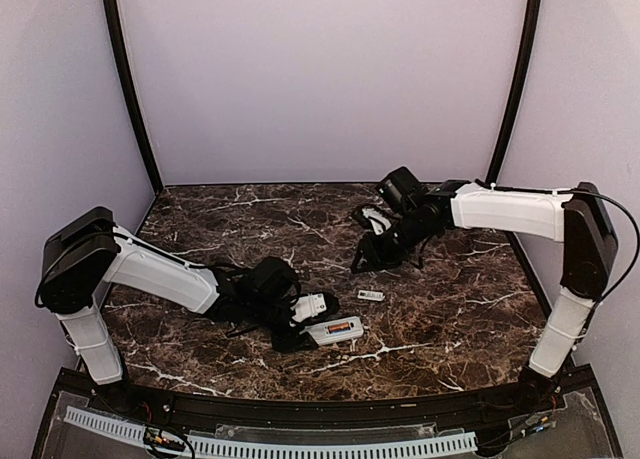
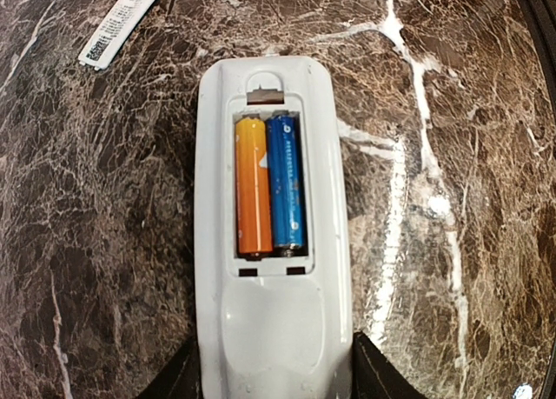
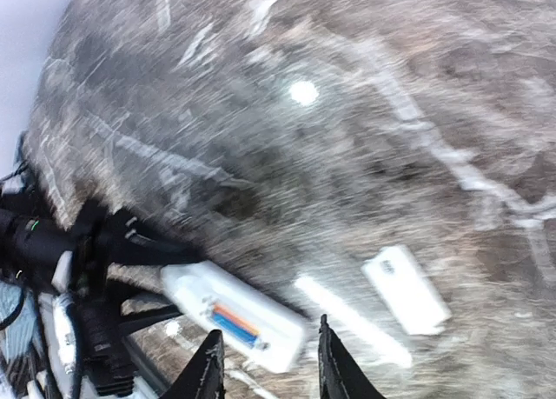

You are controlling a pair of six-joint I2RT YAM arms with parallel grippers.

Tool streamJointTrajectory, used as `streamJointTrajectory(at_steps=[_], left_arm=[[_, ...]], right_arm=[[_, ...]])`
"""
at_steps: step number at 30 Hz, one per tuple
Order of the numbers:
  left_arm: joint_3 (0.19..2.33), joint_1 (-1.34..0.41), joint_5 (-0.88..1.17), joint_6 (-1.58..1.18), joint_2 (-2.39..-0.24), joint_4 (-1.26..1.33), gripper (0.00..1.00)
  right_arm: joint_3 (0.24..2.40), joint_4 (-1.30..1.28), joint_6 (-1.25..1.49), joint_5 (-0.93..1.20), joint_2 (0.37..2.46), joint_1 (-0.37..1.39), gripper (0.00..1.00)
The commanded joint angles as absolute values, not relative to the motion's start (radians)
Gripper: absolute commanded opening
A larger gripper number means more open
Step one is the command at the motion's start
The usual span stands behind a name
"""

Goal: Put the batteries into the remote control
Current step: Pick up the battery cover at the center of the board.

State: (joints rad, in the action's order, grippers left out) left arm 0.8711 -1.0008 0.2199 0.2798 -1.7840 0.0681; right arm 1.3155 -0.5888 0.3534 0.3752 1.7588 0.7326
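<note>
The white remote control (image 2: 274, 329) lies back up on the marble table, its battery bay open. The orange battery (image 2: 253, 186) and the blue battery (image 2: 286, 182) sit side by side in the bay. My left gripper (image 2: 276, 383) is shut on the remote's near end, one finger against each side. In the top view the remote (image 1: 335, 330) lies at the front centre with the left gripper (image 1: 305, 329) at its left end. My right gripper (image 1: 372, 251) is open and empty, raised behind the remote. Its view is blurred and shows the remote (image 3: 233, 316) beyond the gripper (image 3: 271, 364).
The small flat white cover piece (image 1: 371, 295) lies on the table just behind and right of the remote; it also shows in the left wrist view (image 2: 120, 23) and the right wrist view (image 3: 406, 290). Purple walls enclose the table.
</note>
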Motion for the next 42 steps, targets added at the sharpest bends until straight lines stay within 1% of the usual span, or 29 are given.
streamJointTrajectory(at_steps=[1,2,3,4,5,6,7,8,9,10,11,12,14,16,18,20,21,23,25,26,29,30,33,37,39,42], left_arm=[[0.867,-1.01,0.2,0.288,-1.798,-0.05,0.19],[0.867,-1.009,0.197,0.29,-1.793,-0.052,0.26],[0.867,-1.009,0.19,0.295,-1.785,-0.057,0.3],[0.868,-1.009,0.185,0.295,-1.781,-0.058,0.37],[0.872,-1.009,0.179,0.298,-1.774,-0.064,0.4],[0.874,-1.009,0.178,0.299,-1.77,-0.068,0.49],[0.88,-1.009,0.178,0.3,-1.763,-0.073,0.53],[0.884,-1.01,0.18,0.301,-1.758,-0.078,0.6],[0.89,-1.01,0.19,0.302,-1.749,-0.08,0.64],[0.895,-1.01,0.195,0.305,-1.744,-0.086,0.7],[0.901,-1.01,0.206,0.307,-1.729,-0.087,0.72],[0.903,-1.01,0.212,0.311,-1.721,-0.089,0.77],[0.905,-1.009,0.215,0.319,-1.697,-0.084,0.83],[0.908,-1.007,0.216,0.324,-1.676,-0.083,0.87],[0.913,-1.0,0.23,0.321,-1.651,-0.088,0.88],[0.914,-0.984,0.256,0.303,-1.617,-0.085,0.89],[0.913,-0.977,0.265,0.293,-1.588,-0.082,0.89],[0.911,-0.949,0.279,0.265,-1.542,-0.072,0.89],[0.913,-0.913,0.274,0.236,-1.503,-0.068,0.89],[0.918,-0.884,0.276,0.224,-1.479,-0.071,0.9],[0.916,-0.814,0.295,0.206,-1.444,-0.053,0.91],[0.911,-0.804,0.293,0.193,-1.433,-0.027,0.91],[0.904,-0.788,0.271,0.184,-1.425,-0.004,0.92],[0.92,-0.787,0.244,0.191,-1.431,-0.023,0.92],[0.922,-0.787,0.232,0.192,-1.433,-0.023,0.92],[0.93,-0.787,0.234,0.188,-1.444,-0.028,0.92]], right_arm=[[1.344,-0.761,0.338,0.138,1.804,0.672,0.36],[1.337,-0.768,0.352,0.131,1.807,0.664,0.37],[1.322,-0.761,0.367,0.138,1.807,0.655,0.37],[1.303,-0.742,0.386,0.153,1.801,0.647,0.37],[1.282,-0.719,0.405,0.168,1.795,0.64,0.37],[1.264,-0.697,0.423,0.177,1.791,0.635,0.37],[1.249,-0.677,0.438,0.186,1.788,0.631,0.37],[1.237,-0.661,0.447,0.194,1.789,0.63,0.37],[1.229,-0.644,0.448,0.205,1.792,0.63,0.38],[1.221,-0.628,0.441,0.227,1.794,0.63,0.38],[1.213,-0.608,0.431,0.246,1.794,0.63,0.39],[1.204,-0.597,0.42,0.257,1.792,0.63,0.4],[1.192,-0.582,0.396,0.244,1.785,0.63,0.43],[1.206,-0.599,0.375,0.212,1.794,0.628,0.46],[1.234,-0.637,0.363,0.195,1.82,0.627,0.48],[1.254,-0.656,0.364,0.193,1.846,0.625,0.47],[1.259,-0.661,0.367,0.193,1.854,0.624,0.46],[1.262,-0.657,0.363,0.199,1.855,0.623,0.38],[1.266,-0.637,0.31,0.227,1.836,0.623,0.37],[1.276,-0.632,0.264,0.237,1.825,0.623,0.39],[1.358,-0.663,0.038,0.282,1.826,0.627,0.51],[1.391,-0.69,-0.033,0.27,1.839,0.631,0.54],[1.477,-0.814,-0.204,0.13,1.904,0.666,0.63],[1.486,-0.927,-0.414,-0.037,1.98,0.722,0.66],[1.473,-0.931,-0.479,-0.056,1.992,0.745,0.66],[1.471,-0.904,-0.501,-0.06,2.003,0.759,0.66]])
